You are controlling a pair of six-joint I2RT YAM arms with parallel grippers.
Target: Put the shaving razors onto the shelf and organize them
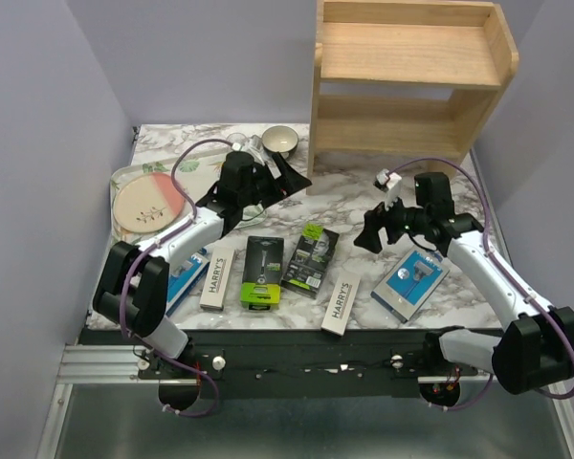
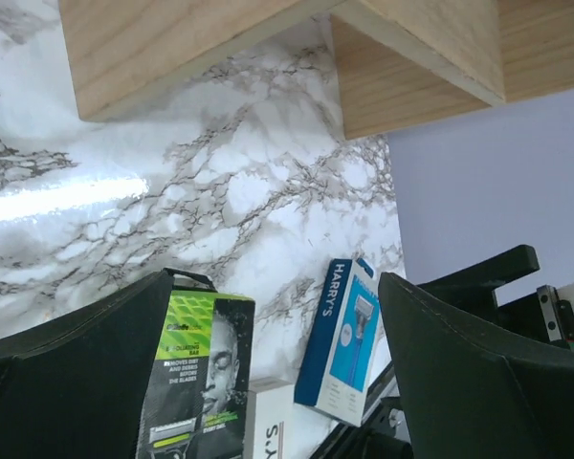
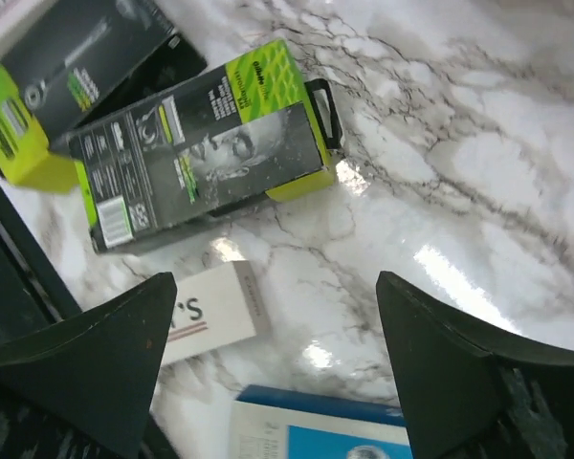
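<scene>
Six shaving razors lie in a row near the table's front edge. From the left they are a blue pack (image 1: 185, 279) partly under my left arm, a white Harry's box (image 1: 215, 277), two black boxes with green ends (image 1: 261, 273) (image 1: 311, 258), a second white box (image 1: 340, 304) and a blue pack (image 1: 409, 285). The light-wood shelf (image 1: 411, 76) stands at the back right, both tiers bare. My left gripper (image 1: 285, 172) hovers open near the shelf's left foot, holding nothing. My right gripper (image 1: 368, 229) hangs open above the marble between a black box (image 3: 210, 158) and the blue pack (image 3: 316, 426).
A pink round plate (image 1: 148, 204) rests on a floral tray (image 1: 122, 177) at the left. A small bowl (image 1: 280, 141) stands at the back beside the shelf. In the left wrist view the shelf's side panel (image 2: 411, 67) is close ahead.
</scene>
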